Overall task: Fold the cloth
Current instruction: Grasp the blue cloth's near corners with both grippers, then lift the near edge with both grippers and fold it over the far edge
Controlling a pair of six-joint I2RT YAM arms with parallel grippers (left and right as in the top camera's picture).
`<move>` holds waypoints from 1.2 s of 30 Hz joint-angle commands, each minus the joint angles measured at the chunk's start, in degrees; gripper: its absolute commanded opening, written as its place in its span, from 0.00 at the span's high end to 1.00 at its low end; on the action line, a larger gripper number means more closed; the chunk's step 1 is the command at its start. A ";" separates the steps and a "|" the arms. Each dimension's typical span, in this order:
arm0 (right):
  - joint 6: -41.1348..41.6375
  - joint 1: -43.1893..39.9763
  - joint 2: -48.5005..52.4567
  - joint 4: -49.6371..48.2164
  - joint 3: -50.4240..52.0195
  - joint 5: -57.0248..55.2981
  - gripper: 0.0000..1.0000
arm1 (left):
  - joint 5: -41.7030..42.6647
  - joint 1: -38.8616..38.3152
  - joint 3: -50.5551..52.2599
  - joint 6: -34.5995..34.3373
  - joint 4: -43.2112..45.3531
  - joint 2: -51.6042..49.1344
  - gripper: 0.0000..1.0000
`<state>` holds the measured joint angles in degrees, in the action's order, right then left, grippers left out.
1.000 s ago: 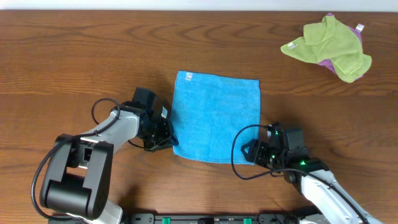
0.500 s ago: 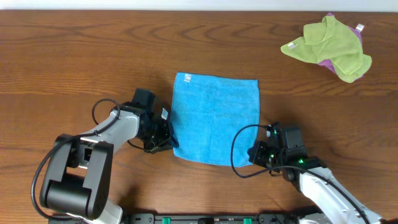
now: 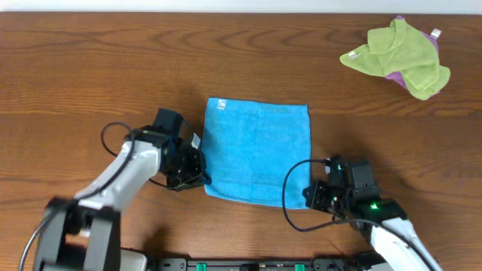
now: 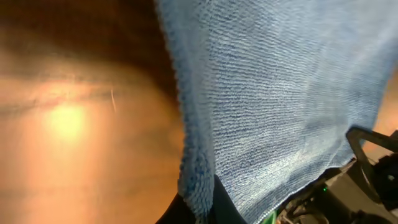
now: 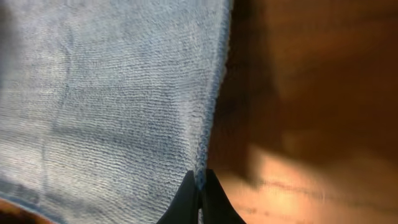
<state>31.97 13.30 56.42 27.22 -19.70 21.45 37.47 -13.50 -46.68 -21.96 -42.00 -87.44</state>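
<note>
Overhead, the left arm (image 3: 75,226) is a blur at the counter's near-left corner, with its base chopped by the bottom edge. The right arm (image 3: 392,237) runs off the bottom too. Both near corners of the cloth (image 3: 256,150) are hidden under the left gripper (image 3: 203,179) and the right gripper (image 3: 309,194). The white tag (image 3: 221,105) is too small to read. Far-right corner: the purple cloth (image 3: 395,75) barely peeks from under the yellow-green cloth (image 3: 395,53). On the wrist views only the fingertips (image 5: 186,202) show, and the cloth spills past the frame.

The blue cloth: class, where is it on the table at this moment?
In the overhead view, the cloth lies spread near the middle of the table, its near-left corner at the left gripper and its near-right corner at the right gripper.
</note>
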 commanded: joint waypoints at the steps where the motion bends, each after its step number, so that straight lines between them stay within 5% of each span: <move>1: -0.70 -0.26 -4.15 1.57 -0.94 0.74 0.99 | -1.90 0.39 -0.33 1.29 -2.27 3.63 0.94; 8: 1.46 -0.26 -11.30 1.79 -1.92 0.79 0.99 | -2.12 0.35 -0.31 -1.33 -3.30 7.50 0.94; 15: 1.44 -0.26 -9.40 -6.19 -3.23 -3.45 0.99 | -2.12 0.35 -0.33 -7.72 5.95 7.65 0.94; 25: -0.26 -0.26 6.75 -20.72 -6.51 -7.15 0.99 | -10.03 0.35 -0.33 -16.04 23.67 6.03 0.95; 36: -8.98 -0.26 25.07 -21.05 -20.63 -11.96 0.99 | -11.37 0.42 -0.33 -18.78 40.96 -3.72 0.94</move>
<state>26.44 13.30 78.61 6.15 -37.54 11.73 27.51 -13.50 -46.68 -39.22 -2.66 -89.36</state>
